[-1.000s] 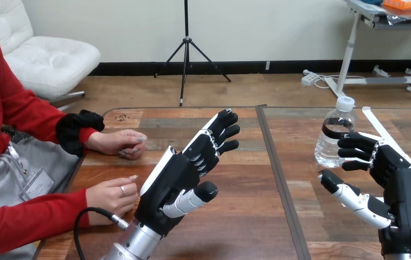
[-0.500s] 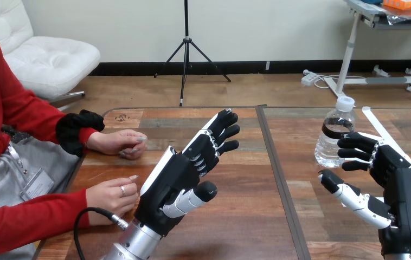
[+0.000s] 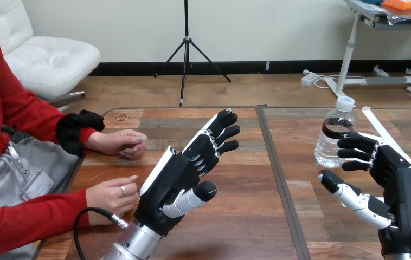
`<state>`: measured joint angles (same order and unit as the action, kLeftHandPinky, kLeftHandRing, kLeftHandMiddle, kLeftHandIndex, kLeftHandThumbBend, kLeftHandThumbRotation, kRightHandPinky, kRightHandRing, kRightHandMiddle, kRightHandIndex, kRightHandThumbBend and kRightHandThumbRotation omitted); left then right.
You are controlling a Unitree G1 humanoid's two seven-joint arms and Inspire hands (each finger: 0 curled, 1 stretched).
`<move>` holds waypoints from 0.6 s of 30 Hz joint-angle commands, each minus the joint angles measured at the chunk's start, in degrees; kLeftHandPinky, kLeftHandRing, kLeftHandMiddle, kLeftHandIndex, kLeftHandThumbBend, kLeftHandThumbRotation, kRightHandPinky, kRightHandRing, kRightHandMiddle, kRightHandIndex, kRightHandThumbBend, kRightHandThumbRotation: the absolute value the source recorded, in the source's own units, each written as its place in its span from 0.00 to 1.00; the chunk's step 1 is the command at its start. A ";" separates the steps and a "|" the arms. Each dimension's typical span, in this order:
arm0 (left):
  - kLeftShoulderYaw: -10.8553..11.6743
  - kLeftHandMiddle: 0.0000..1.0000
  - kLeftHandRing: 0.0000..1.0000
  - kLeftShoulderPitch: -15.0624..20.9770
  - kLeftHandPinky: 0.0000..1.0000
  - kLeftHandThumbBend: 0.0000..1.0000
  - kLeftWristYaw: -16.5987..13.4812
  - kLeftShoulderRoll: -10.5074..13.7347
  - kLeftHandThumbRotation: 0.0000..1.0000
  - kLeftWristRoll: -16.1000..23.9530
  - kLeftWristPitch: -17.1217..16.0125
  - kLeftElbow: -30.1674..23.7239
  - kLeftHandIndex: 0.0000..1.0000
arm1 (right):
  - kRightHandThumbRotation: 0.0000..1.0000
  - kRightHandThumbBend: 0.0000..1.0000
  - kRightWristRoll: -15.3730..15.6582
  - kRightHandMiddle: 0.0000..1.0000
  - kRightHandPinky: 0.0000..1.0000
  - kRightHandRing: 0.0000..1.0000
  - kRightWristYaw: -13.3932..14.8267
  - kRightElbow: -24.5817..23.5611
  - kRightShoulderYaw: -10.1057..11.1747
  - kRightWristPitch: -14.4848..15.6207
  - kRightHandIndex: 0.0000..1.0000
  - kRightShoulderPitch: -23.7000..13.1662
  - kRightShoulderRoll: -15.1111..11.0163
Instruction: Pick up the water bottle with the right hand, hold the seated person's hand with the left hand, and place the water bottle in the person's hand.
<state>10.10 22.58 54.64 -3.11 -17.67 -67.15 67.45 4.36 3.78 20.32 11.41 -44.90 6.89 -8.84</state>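
Right now your right hand [image 3: 397, 181] is half open, fingers bent, thumb held apart, gripping nothing. The water bottle [image 3: 327, 149] stands upright on the tabletop [image 3: 246, 216] at its fingertips; you cannot tell whether they touch it. Your left hand [image 3: 175, 179] is open too, fingers straight, empty. Left of it, the person's nearer hand [image 3: 111, 196] and the person's farther hand [image 3: 117, 143] rest on the tabletop, apart from it.

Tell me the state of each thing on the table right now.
Water bottle: upright on the table, capped.
Right hand: half open, fingers at the bottle, thumb apart.
Left hand: open, above the table.
Person's farther hand: resting on the table, curled.
Person's nearer hand: resting on the table, curled.
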 commanded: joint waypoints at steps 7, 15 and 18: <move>0.68 0.96 0.94 2.05 0.89 1.00 0.72 -0.39 0.75 -1.51 0.17 -1.80 0.96 | 0.40 1.00 -0.68 0.67 0.55 0.64 -0.07 -2.22 -0.16 -0.31 0.64 -2.71 -0.48; 0.83 0.96 0.94 2.05 0.89 1.00 0.95 -0.27 0.75 -1.72 -0.03 -1.85 0.96 | 0.40 1.00 -0.82 0.67 0.55 0.64 -0.18 -2.20 -0.24 -0.21 0.64 -2.75 -0.45; 0.86 0.96 0.94 2.03 0.89 1.00 1.08 -0.25 0.75 -1.84 -0.03 -1.88 0.96 | 0.40 1.00 -1.02 0.67 0.55 0.64 -0.40 -2.00 -0.31 -0.46 0.64 -2.85 -0.52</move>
<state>10.20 22.58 55.51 -3.11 -18.15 -66.94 67.44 4.21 3.75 20.33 11.42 -44.90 6.89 -8.86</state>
